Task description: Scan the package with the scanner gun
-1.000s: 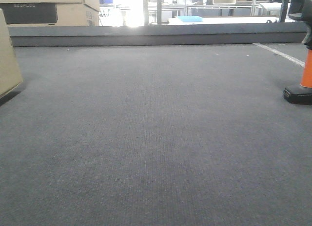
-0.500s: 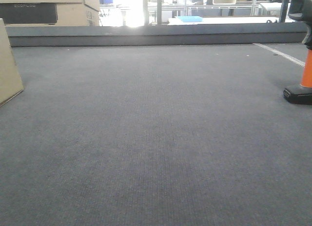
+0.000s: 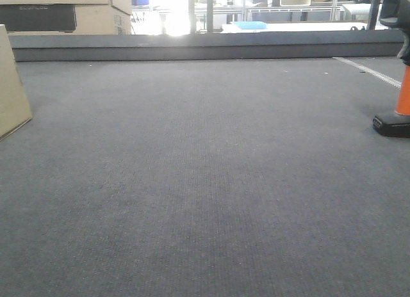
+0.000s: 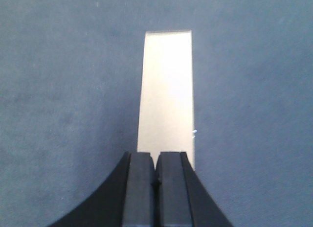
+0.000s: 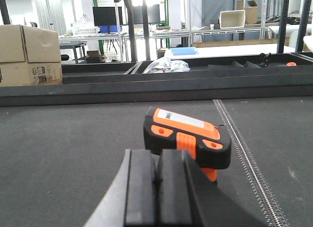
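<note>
Not much has changed in the front view: the package [image 3: 11, 86] at the far left edge sat a bit higher a second ago, with a dark shadow under it, and now it's a touch lower, about where it was half a second back. The scanner gun [image 3: 398, 73] hasn't budged at all, standing upright on its flat black foot at the far right edge of the grey bench [image 3: 205, 182], well apart from the package.

From the left wrist cam, the left pincer [image 4: 155, 170] has its two black fingers pressed together, looking down at the package's narrow, bright washed-out face [image 4: 166, 97]. Can't tell whether it's actually touching the box.

From the right wrist cam, the right pincer [image 5: 157, 188] is also closed, fingers touching, with the scanner gun [image 5: 188, 139] just beyond its tips, orange-and-black head facing the camera. Nothing is held.

Bigger cardboard cartons [image 3: 70, 12] sit past the bench's far rim at top left.
</note>
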Motion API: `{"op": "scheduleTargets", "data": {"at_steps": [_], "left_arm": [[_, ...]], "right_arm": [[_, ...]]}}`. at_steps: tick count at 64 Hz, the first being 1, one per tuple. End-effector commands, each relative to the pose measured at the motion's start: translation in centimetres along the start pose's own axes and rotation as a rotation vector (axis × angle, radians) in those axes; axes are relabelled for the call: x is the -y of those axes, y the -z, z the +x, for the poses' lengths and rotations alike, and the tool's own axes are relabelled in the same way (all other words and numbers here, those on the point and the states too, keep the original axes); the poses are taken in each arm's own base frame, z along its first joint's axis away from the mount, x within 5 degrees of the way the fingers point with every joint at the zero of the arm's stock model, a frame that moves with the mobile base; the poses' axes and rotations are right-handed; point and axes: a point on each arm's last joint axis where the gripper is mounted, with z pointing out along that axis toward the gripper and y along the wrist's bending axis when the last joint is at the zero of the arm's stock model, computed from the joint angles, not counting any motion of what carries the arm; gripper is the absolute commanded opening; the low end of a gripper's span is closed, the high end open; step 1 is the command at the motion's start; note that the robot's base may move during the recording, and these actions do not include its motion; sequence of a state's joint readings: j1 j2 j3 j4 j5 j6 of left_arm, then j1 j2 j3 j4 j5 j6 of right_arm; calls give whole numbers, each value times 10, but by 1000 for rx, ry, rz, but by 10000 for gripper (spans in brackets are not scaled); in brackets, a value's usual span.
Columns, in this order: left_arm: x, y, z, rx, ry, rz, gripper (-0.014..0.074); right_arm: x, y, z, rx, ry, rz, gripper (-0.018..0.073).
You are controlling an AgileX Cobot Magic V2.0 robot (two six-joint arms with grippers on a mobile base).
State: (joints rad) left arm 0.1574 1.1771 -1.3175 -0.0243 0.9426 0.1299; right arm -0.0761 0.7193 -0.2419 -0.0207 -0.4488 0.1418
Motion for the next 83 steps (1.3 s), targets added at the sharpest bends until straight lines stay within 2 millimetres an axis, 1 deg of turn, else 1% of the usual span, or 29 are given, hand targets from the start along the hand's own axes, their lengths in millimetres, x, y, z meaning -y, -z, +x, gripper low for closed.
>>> {"op": "scheduleTargets", "data": {"at_steps": [1, 5, 9, 12, 18, 22, 29, 38, 47, 52, 66, 73, 83], "left_arm": [[6, 10, 5, 44, 59, 59, -111], [13, 13, 12, 91, 118, 123, -111], [19, 11, 24, 136, 185, 175, -111], [21, 11, 31, 186, 228, 194, -111], [23, 12, 53, 276, 296, 199, -111], [23, 13, 73, 313, 307, 180, -111], [25, 21, 101, 364, 294, 158, -111], [26, 39, 129, 452, 268, 134, -111], [29, 50, 153, 514, 260, 129, -111], [30, 58, 163, 549, 255, 131, -111], [32, 87, 175, 694, 240, 133, -111], [33, 97, 180, 745, 234, 135, -111], [34, 105, 185, 788, 229, 136, -111]], "right_arm": [[0, 1, -2, 20, 5, -4, -161], [0, 1, -2, 20, 5, -4, -161], [0, 1, -2, 20, 5, -4, -161], [0, 1, -2, 20, 5, -4, -161], [0, 1, -2, 20, 5, -4, -161], [0, 1, -2, 20, 5, -4, -161], [0, 1, -2, 20, 5, -4, -161], [0, 1, -2, 20, 5, -4, -161], [-1, 1, -2, 21, 11, -7, -161], [-1, 4, -5, 38, 15, -11, -161], [-4, 21, -15, 88, 60, -31, -161], [-3, 32, -17, 32, 63, -14, -161], [-4, 52, -33, -29, 65, 14, -161]]}}
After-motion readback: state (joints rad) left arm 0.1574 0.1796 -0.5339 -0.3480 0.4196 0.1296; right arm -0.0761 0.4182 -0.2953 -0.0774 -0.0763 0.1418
